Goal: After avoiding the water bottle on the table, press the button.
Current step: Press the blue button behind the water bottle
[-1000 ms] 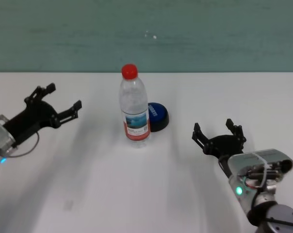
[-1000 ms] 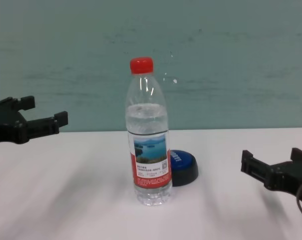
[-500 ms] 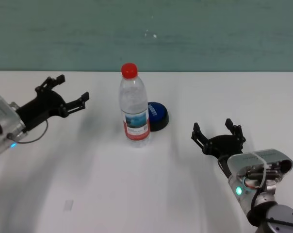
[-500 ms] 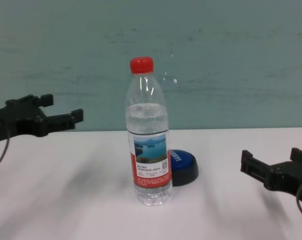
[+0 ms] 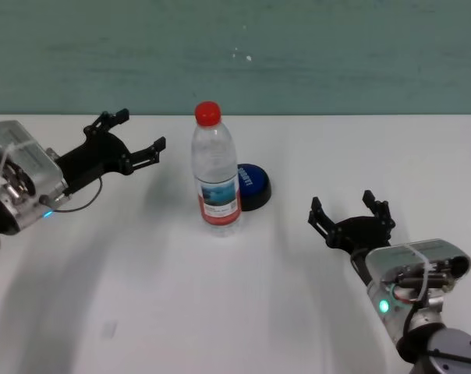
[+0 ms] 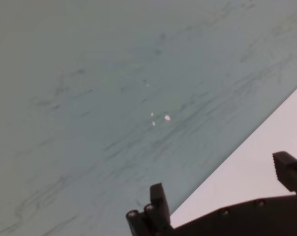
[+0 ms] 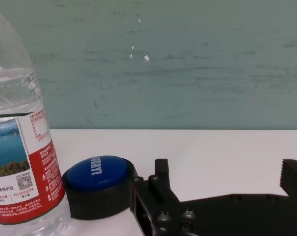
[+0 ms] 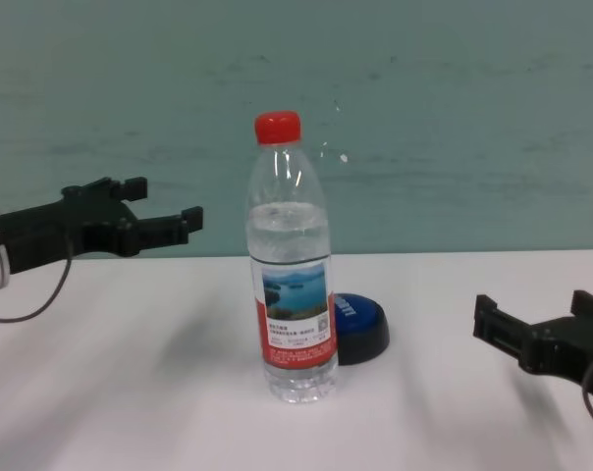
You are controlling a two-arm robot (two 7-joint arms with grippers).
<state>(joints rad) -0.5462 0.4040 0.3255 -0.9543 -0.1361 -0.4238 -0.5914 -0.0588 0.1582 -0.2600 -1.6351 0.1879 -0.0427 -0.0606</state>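
Half the button (image 5: 255,185) hidden behind water bottle (image 5: 216,173) — both tools, left (image 5: 136,145), right (image 5: 352,216), open

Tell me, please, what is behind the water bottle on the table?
Behind the water bottle, slightly toward the robot's right, sits the button: a blue dome on a black base, on the table. In the chest view the bottle covers the button's left part.
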